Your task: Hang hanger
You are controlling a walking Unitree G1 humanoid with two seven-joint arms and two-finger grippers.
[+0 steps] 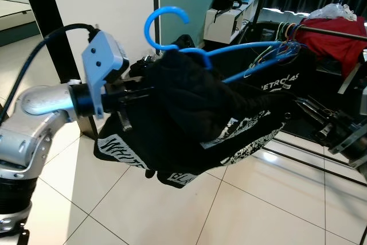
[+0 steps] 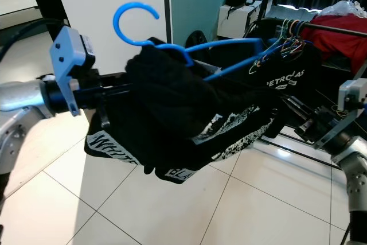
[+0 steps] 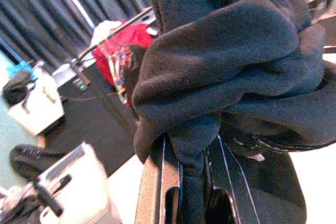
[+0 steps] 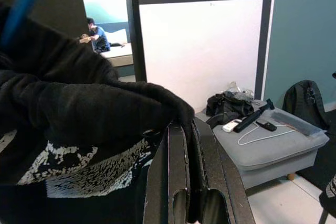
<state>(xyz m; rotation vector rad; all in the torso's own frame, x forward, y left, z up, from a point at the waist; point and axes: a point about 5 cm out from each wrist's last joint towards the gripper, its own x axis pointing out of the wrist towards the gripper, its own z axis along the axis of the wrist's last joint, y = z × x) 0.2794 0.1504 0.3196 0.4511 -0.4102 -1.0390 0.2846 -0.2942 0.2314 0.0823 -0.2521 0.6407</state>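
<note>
A blue plastic hanger (image 1: 164, 18) carries a black garment with white print (image 1: 195, 119), held up in mid-air with the hook pointing up and the hanger tilted. My left gripper (image 1: 135, 97) reaches in from the left and is shut on the black fabric (image 3: 191, 171) near the hanger's neck. From the right, my right gripper (image 2: 293, 108) is shut on the garment's other end (image 4: 131, 114). The clothes rail (image 1: 335, 31) runs behind at the far right, apart from the hook.
Behind the rail lies a red garment, and on the rail hang several coloured hangers (image 1: 284, 30). A white cabinet (image 1: 226, 21) with a black bag stands behind. A grey ottoman (image 4: 268, 150) holds small items. A person (image 4: 97, 32) sits far off. The floor has white tiles (image 1: 258, 210).
</note>
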